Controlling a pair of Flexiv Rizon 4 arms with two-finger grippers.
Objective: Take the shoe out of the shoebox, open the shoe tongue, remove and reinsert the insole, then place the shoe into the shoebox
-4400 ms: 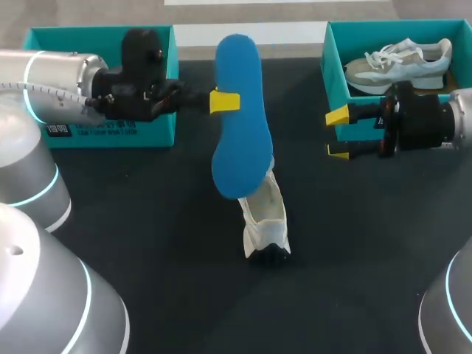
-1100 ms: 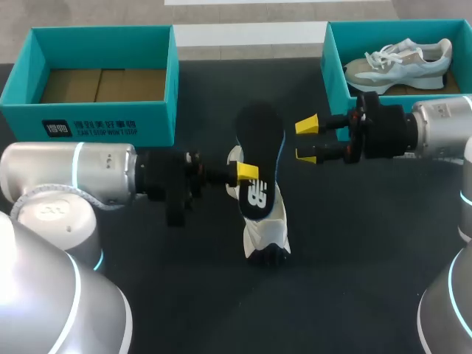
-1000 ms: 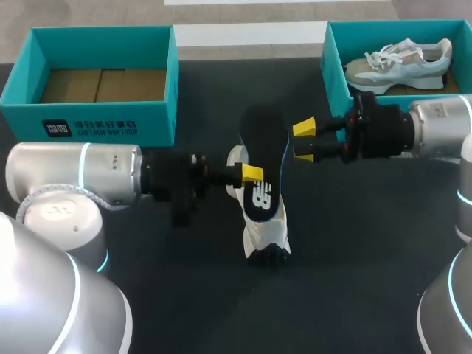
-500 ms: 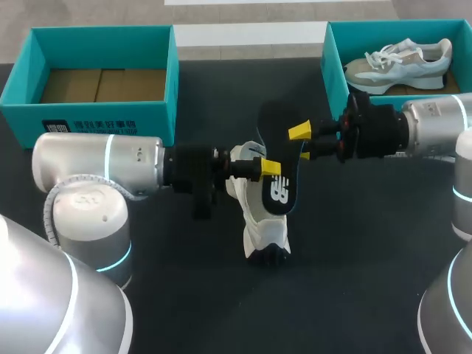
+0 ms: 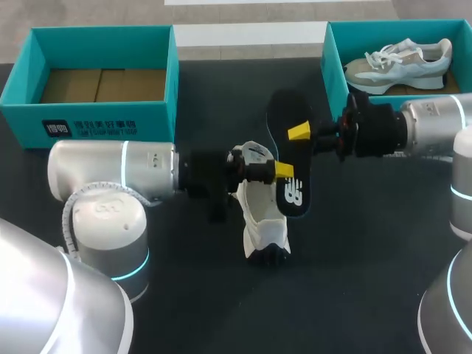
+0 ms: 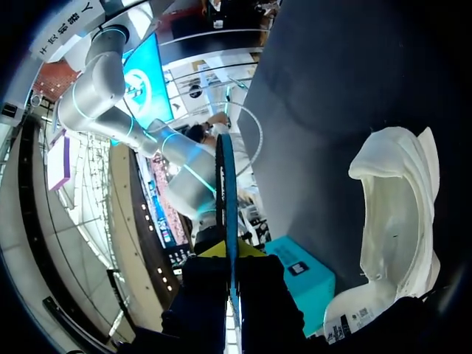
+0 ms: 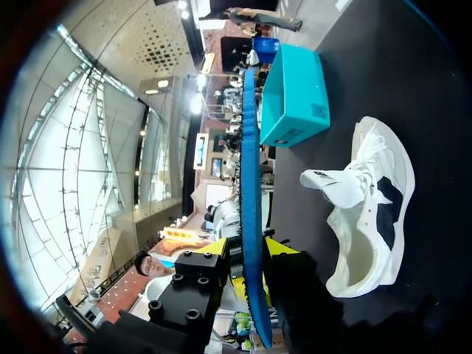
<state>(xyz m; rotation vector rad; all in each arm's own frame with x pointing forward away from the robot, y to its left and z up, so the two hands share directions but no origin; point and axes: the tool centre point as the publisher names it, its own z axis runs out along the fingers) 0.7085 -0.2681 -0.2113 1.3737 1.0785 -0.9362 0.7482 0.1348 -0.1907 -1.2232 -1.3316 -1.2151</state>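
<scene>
insole: black top side with a white logo faced up in the head view. the insole (image 5: 293, 196) was held up off the worktop (image 5: 192, 295), long way running from the far side toward the near side, a bit tilted. both wrist views saw it edge-on with a blue underside

left fingers: came in from the left. the left gripper (image 5: 282, 170) was closed on the insole around its middle, one yellow tip on the top face, the thin edge pinched between the fingers in the left wrist view

right fingers: came in from the right. the right gripper (image 5: 299, 134) was closed on the same insole nearer its far end, only one yellow tip showing from above, the other hidden behind the insole

shoe: the white shoe (image 5: 264, 221) lay on the worktop, out of any box, right under the left fingers, opening spread wide with the tongue pulled back

left shoebox: the teal shoebox (image 5: 96, 122) at the far left had only a brown cardboard floor showing

right shoebox: the other teal shoebox (image 5: 335, 66) at the far right held a second sneaker (image 5: 398, 63), lying on its side
</scene>
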